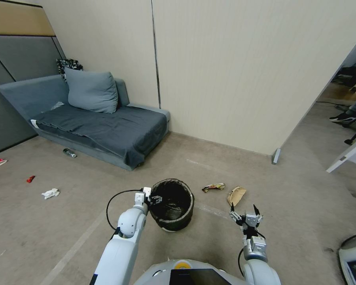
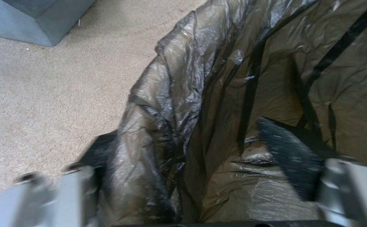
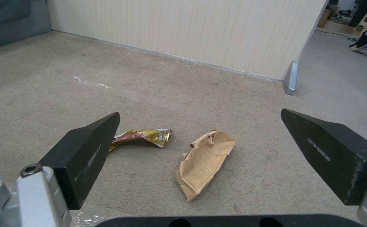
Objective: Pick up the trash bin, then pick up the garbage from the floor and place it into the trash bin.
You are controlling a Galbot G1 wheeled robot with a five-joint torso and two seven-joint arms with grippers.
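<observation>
The left gripper (image 1: 154, 199) is at the near-left rim of the trash bin (image 1: 173, 221), its jaws straddling the rim. In the left wrist view the gripper (image 2: 192, 176) has one finger (image 2: 290, 157) inside the bin against the dark liner (image 2: 234, 78) and the other outside the wall, with the bag-covered rim between them. The bin stands just ahead of the robot on the beige carpet (image 1: 87, 221), the bag folded over its rim and a strip of white wall showing at its base.

The right gripper (image 1: 245, 211) hovers above the floor to the right of the bin, jaws spread wide and holding nothing. In the right wrist view, the gripper (image 3: 200, 138) frames two pieces of garbage lying on the carpet beyond its fingertips: a brown paper bag (image 3: 204, 159) roughly centred between the jaws, and a crumpled gold-and-red wrapper (image 3: 143, 137) just beside it, close to the left jaw. Neither piece touches the jaws.

Well away to the left of the left gripper, more litter lies scattered: a white tissue (image 1: 50, 193), a small red scrap (image 1: 30, 179) and a small bottle (image 1: 69, 152) at the foot of a grey sofa (image 1: 106, 130).
</observation>
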